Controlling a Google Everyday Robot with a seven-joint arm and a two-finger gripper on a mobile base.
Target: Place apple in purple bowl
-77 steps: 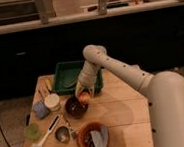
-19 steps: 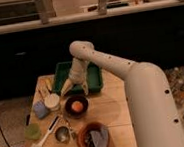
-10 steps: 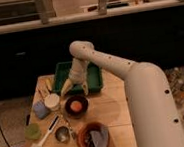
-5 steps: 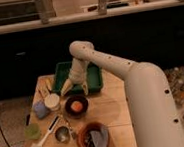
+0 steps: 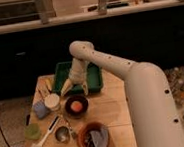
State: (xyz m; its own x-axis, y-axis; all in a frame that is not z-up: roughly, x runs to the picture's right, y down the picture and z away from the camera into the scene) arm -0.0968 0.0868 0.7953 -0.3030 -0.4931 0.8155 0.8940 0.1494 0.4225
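- Above the gap between tray and bowl, toward the table's far edge: gripper hangs with its two pale fingers splayed wide apart. Nothing held between them.
- Just below and toward the near edge, the apple sits inside the purple bowl, roughly centred, clear of the fingers.
- Judgement: placement looks done; the only work left is getting the arm away.
- Green tray lies behind the gripper, along the far edge of the table; the wrist is over its front wall.
- Left of the bowl, touching or nearly so: a pale cup, with a blue-grey object beside it toward the left edge.
- Near edge: reddish-brown bowl holding a grey-blue thing; small metal cup; brush toward the near-left corner; green item at the left edge.
- Risks: the fingertips hang well above the bowl's far rim. A withdrawal that dips and sweeps forward could catch the rim, tip the bowl and roll the apple out. A low sideways swing left could knock the pale cup.
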